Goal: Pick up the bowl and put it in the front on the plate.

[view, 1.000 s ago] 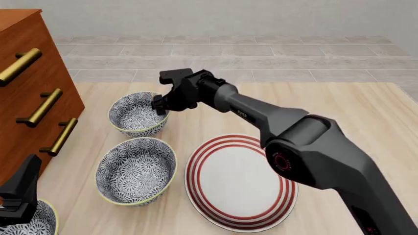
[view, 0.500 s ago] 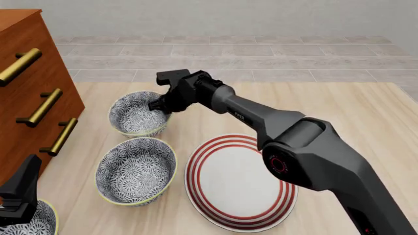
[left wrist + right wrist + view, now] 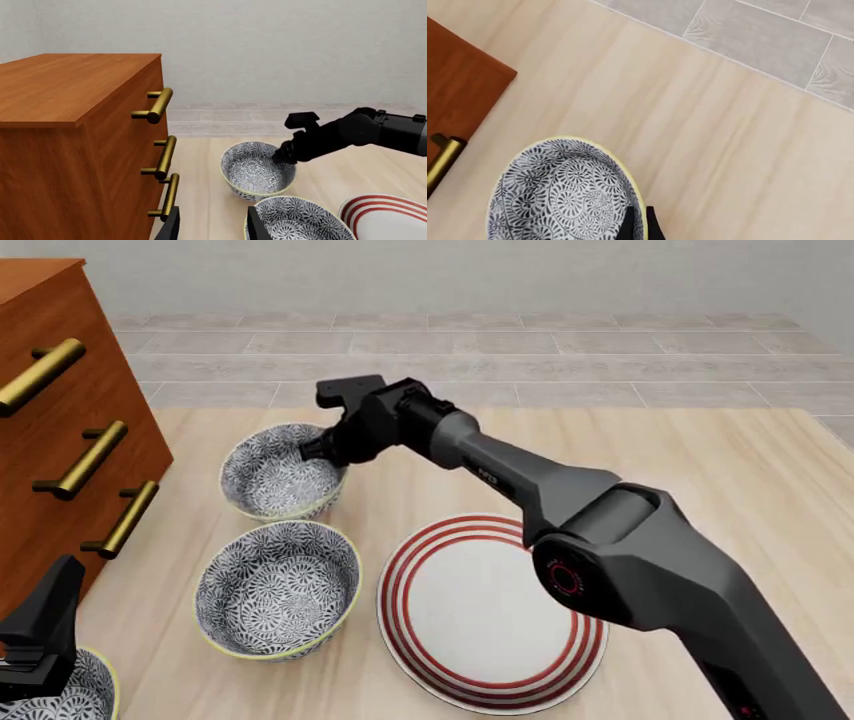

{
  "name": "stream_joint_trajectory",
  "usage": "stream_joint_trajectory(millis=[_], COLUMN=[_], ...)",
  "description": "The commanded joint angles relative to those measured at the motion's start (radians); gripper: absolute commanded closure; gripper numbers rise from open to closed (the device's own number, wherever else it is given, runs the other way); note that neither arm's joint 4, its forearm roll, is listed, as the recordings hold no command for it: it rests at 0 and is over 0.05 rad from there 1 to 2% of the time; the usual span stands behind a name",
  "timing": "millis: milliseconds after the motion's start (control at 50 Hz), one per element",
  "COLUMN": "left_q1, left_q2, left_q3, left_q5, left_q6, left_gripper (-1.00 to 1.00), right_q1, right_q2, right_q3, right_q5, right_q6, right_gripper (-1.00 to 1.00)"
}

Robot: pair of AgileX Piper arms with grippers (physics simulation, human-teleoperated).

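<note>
- At the far end of the table (image 3: 694, 470), the right gripper (image 3: 320, 448) pinches the right-hand rim of the bowl (image 3: 278, 474).
- That bowl sits farthest from the arms (third in a row), beyond the plate (image 3: 491, 612), its base tilted.
- Left gripper (image 3: 212, 226): fingers parted, grasping nothing.

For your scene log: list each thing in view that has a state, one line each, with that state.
far bowl: upright on the table, rim pinched by right gripper
middle bowl: upright, free
near bowl: upright, under left gripper
left gripper: open
plate: flat, bare
dresser drawers: closed
</note>
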Motion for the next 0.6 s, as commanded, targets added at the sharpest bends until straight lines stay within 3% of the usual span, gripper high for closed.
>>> stream_joint_trajectory(millis=[20, 600], left_q1=[0.0, 0.0], left_q2=[0.0, 0.0], left_q3=[0.0, 0.0], left_q5=[0.0, 0.0], left_q6=[0.0, 0.0], left_gripper=[-1.0, -1.0], right_q1=[-0.012, -0.022], right_q2=[0.014, -0.047], right_q3=[-0.055, -0.037], right_q5=[0.024, 0.008], right_q6=[0.008, 0.017], right_gripper=[1.0, 1.0])
